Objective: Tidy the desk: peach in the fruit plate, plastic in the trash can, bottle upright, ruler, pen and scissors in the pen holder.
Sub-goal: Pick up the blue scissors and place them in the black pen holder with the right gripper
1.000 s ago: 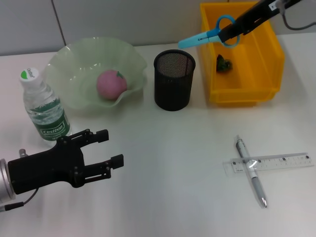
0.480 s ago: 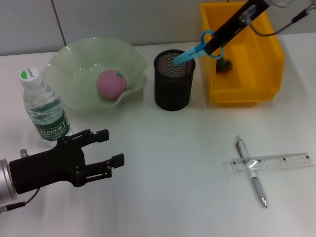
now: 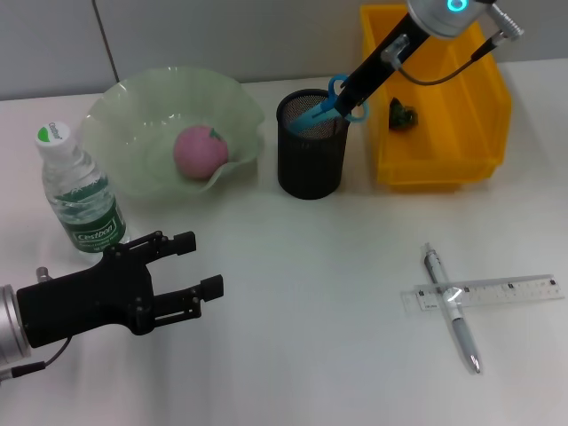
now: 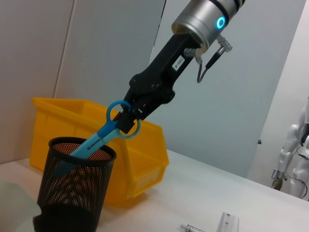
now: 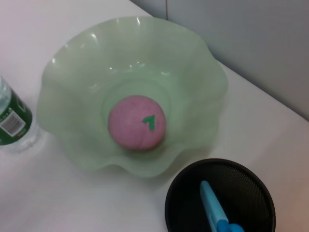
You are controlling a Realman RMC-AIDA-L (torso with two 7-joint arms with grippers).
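Scissors [image 3: 327,105] are held handle-up by the right gripper [image 3: 348,91], clamped on them, so the blades slide into the pen holder [image 3: 312,156]; left gripper [image 3: 191,264] is parked, spread open.

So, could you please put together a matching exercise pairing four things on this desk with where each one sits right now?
Things:
1. peach
2. scissors
3. pen
4. bottle

Places:
A. blades inside the black mesh pen holder, held by the right gripper
B. lying across the ruler
C. in the green fruit plate
D. upright beside the plate

Pairs: 1-C, 2-A, 3-B, 4-D
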